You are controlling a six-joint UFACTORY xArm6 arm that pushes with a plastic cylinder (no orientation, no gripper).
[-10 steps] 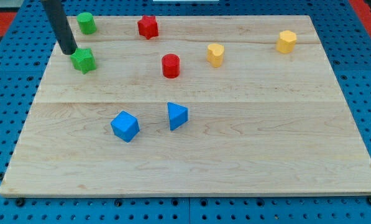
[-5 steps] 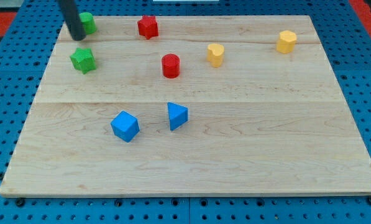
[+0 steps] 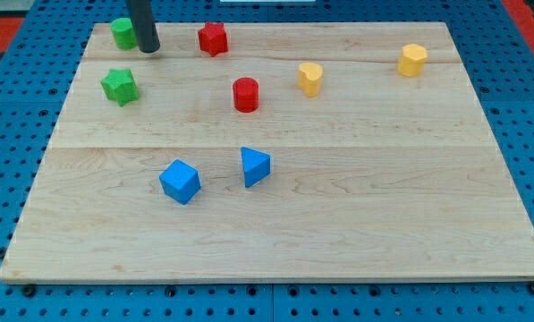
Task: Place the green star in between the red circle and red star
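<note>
Wooden board on blue table. Green star near view's left edge, well apart from red circle and red star. My tip just beside green round block, above green star, not touching it. No fingers, only rod. Two yellow blocks at view's right; blue cube and blue wedge lower down.

Pale smooth wooden board with visible grain, blue perforated base, matt dark rod
</note>
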